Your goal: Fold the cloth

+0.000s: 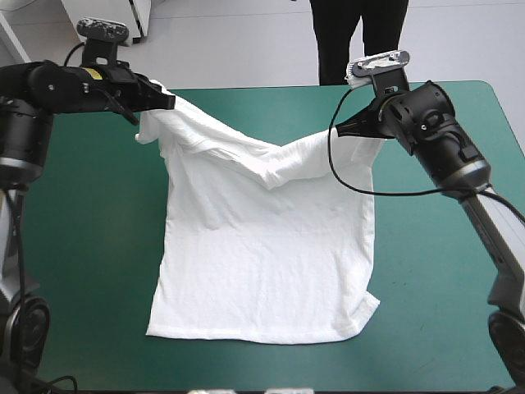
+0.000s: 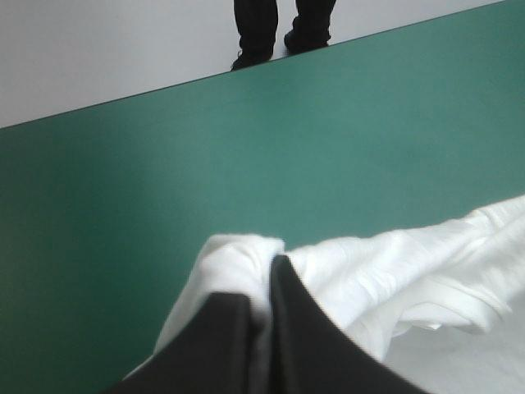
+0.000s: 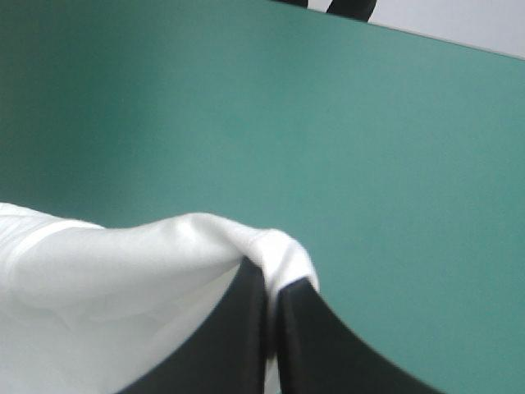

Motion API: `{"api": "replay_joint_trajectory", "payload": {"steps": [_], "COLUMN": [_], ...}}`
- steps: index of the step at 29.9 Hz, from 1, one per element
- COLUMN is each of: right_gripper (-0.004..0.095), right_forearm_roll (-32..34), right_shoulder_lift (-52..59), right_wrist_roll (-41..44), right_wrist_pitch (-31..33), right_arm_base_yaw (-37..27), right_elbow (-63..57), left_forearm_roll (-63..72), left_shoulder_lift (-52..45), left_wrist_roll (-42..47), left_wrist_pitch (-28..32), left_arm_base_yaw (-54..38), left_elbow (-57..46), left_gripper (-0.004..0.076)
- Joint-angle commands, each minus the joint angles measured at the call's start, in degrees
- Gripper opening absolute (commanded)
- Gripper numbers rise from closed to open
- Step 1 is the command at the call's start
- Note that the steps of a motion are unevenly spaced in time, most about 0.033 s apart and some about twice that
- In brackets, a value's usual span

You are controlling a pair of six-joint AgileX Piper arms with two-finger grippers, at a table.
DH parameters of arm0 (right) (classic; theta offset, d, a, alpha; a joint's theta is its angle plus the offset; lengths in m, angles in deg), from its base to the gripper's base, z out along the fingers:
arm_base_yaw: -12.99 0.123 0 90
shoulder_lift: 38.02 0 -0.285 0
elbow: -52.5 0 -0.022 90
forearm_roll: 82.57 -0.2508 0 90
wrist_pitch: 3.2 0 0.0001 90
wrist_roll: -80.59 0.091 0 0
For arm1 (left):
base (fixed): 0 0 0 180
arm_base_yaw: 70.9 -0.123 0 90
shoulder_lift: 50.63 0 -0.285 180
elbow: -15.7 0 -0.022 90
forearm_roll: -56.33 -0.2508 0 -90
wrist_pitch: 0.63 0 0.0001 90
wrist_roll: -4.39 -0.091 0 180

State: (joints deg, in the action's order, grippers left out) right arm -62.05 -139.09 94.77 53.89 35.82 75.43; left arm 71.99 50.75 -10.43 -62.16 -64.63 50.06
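My left gripper [image 1: 166, 102], at the upper left of the high view, is pressed together on one far corner of the T-shirt [image 1: 262, 246]. My right gripper [image 1: 343, 129], at the upper right, pinches the other far corner the same way. In both wrist views white cloth bunches over the black fingertips [image 2: 291, 295], which are all but touching.

The T-shirt hangs from these two holds and dips in a V between them at upper centre. The rest slopes down onto the teal-green cover [image 1: 82, 246], with its hem across the lower centre of the frame.

I judge the step in hand to be lowering this raised edge onto the table, away from the hem. To do it well, I should draw my grippers slightly apart to take out the dip, move them level and together, and lay the edge flat on the table. The lower right corner looks a little curled, and dragging could worsen it.
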Motion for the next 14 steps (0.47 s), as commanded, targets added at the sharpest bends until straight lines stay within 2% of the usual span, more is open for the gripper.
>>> {"api": "replay_joint_trajectory", "payload": {"steps": [1,7,12,14], "right_gripper": [-0.0017,-0.0018,-0.0017,-0.0017], "right_forearm_roll": [-3.0,-6.4,-17.1,-19.3], "right_shoulder_lift": [-1.8,-8.7,-15.8,-18.6], "right_wrist_roll": [-2.4,-5.4,-12.6,-14.2], "right_wrist_pitch": [-6.1,-11.0,-13.5,-13.8], "right_arm_base_yaw": [-3.9,-7.9,-10.4,-11.0], "right_elbow": [2.0,3.1,6.5,8.1], "left_forearm_roll": [0.9,0.9,1.1,1.1], "left_shoulder_lift": [2.6,10.6,16.7,18.8], "left_wrist_roll": [0.6,0.3,0.3,0.3], "left_wrist_pitch": [6.9,13.2,17.4,19.5], "left_arm_base_yaw": [0.4,0.4,0.4,0.4], "left_elbow": [1.5,1.5,1.5,1.5], "left_gripper": [-0.001,-0.001,-0.001,-0.001]}}
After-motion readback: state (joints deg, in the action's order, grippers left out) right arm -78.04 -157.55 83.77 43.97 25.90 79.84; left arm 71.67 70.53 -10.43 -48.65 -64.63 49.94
